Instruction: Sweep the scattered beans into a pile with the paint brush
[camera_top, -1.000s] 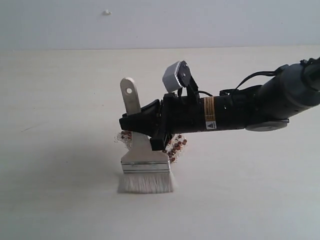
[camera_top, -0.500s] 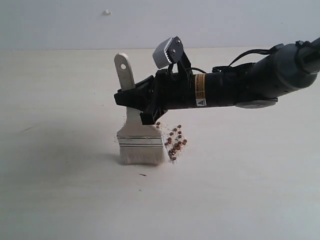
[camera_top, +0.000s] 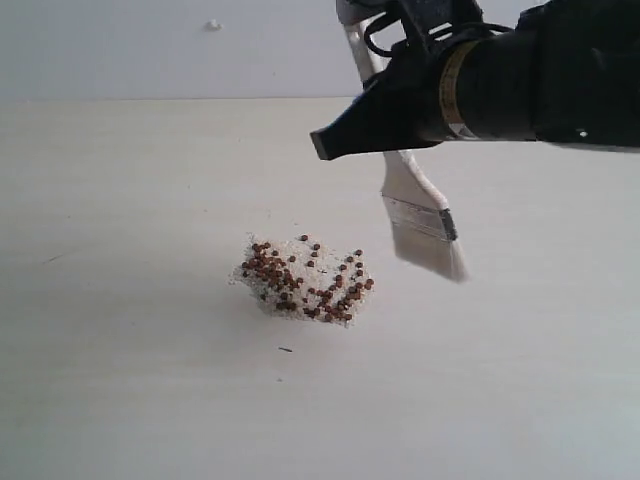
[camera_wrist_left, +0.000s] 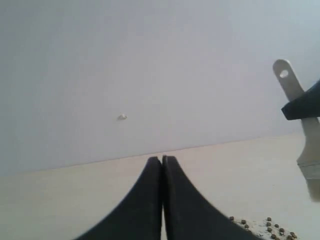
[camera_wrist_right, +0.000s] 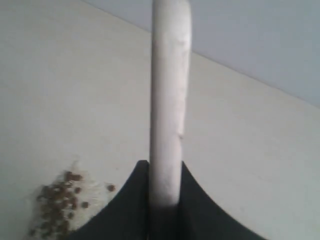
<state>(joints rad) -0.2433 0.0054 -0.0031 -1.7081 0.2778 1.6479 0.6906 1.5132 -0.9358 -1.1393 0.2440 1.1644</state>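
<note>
The reddish-brown beans and pale grit lie in one loose, scattered patch on the pale table, also seen as the patch (camera_wrist_right: 57, 204) in the right wrist view and the patch (camera_wrist_left: 265, 226) in the left wrist view. My right gripper (camera_top: 335, 143) is shut on the paint brush (camera_top: 420, 215), held in the air up and to the right of the patch, bristles tilted down to the right. In the right wrist view the wooden handle (camera_wrist_right: 169, 100) stands clamped between the jaws of the right gripper (camera_wrist_right: 165, 167). My left gripper (camera_wrist_left: 162, 159) is shut and holds nothing.
The pale table (camera_top: 120, 380) stretches around the patch, with a thin dark speck (camera_top: 286, 349) just in front of it. A light wall with a small white bump (camera_top: 212, 24) stands behind.
My right gripper lifted the brush off the table and carried it up and to the right. The patch, before partly hidden behind the brush, now shows whole.
</note>
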